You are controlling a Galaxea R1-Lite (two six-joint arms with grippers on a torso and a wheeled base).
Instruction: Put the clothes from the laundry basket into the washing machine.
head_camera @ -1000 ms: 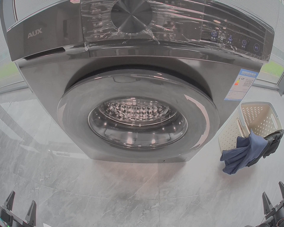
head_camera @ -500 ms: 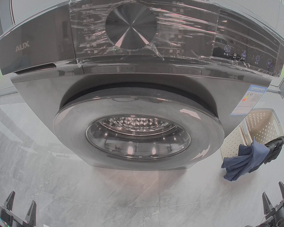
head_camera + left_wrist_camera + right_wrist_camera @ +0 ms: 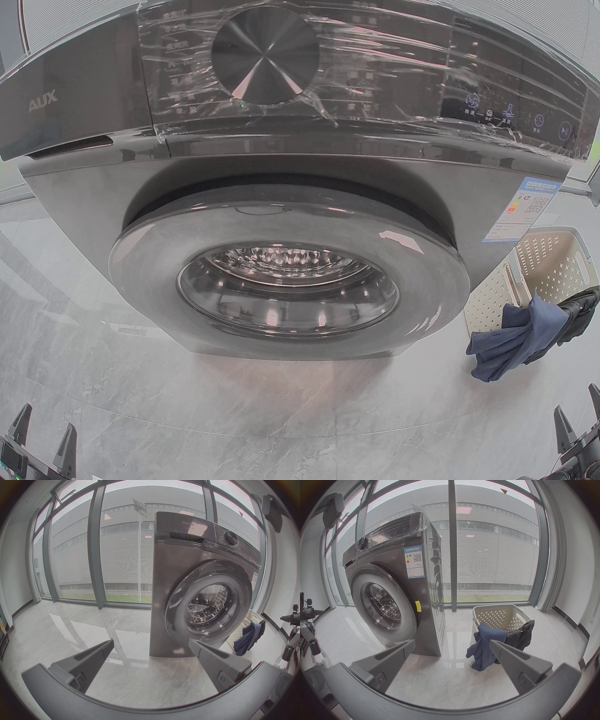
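both wide: left tool (image 3: 150,642), right tool (image 3: 452,642) | clothes (image 3: 482,636) on laundry basket (image 3: 500,617) rim, beyond right tool

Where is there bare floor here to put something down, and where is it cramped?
Bare floor lies in front of the washing machine, and to the left of it toward the windows. Crowded on its right, where the laundry basket stands close with clothes draped over its rim.

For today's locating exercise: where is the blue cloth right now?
In the head view the blue cloth hangs over the rim of the basket, on the robot's right, beside the washer.
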